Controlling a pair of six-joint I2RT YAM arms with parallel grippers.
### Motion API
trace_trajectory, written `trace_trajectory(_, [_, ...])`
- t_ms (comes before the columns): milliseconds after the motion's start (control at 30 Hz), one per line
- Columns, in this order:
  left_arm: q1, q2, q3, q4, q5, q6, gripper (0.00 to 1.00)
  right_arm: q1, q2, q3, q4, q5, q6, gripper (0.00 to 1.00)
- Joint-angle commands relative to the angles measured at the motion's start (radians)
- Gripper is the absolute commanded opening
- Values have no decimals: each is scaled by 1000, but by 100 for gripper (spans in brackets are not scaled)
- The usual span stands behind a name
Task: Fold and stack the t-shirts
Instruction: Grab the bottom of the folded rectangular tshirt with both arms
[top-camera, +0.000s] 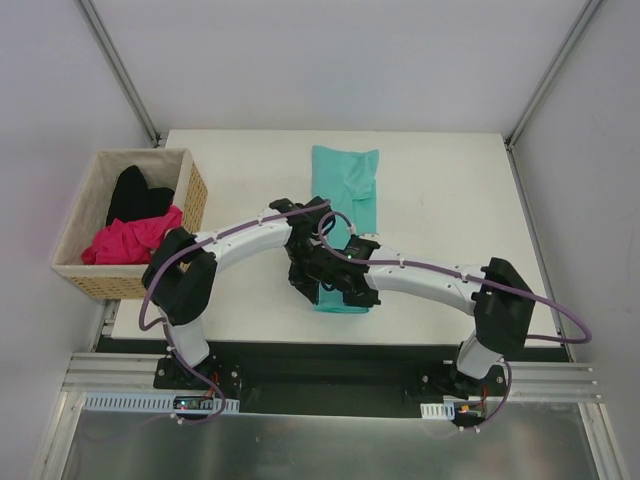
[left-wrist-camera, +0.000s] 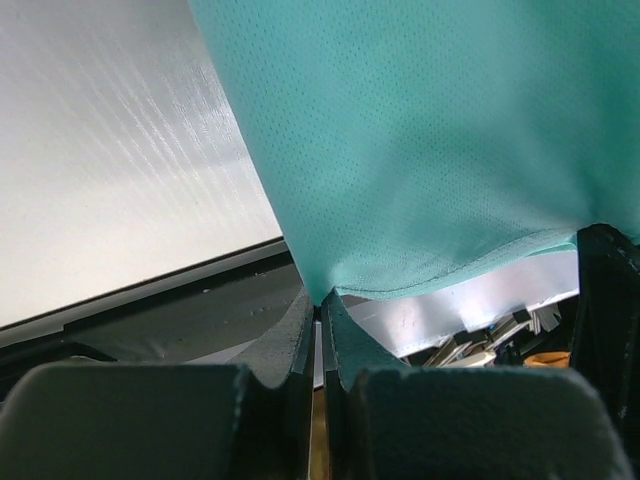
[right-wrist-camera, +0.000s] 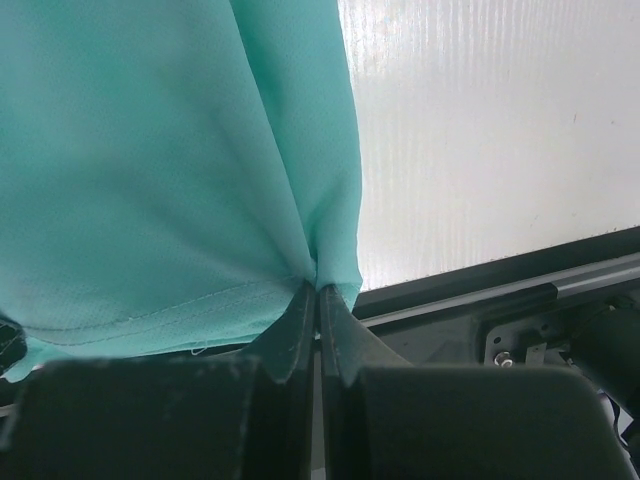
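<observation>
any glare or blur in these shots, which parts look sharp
Left wrist: table glares white, teal t-shirt weave sharp, left gripper body soft. Right wrist: same washed-out table, right gripper body blurred. Top external: even light, soft shadows.

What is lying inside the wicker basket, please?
In the basket lie a black t-shirt and a magenta t-shirt, both crumpled. Anything beneath them is covered and cannot be seen.
</observation>
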Motion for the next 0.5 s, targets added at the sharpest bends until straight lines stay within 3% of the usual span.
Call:
trace_trajectory(0, [1, -90, -2, -43, -18, -16, 0, 11, -53, 44, -78, 32, 18, 0])
trace_trajectory(467, [1, -189, -88, -43, -22, -65, 0, 56, -110, 30, -105, 8, 97, 0])
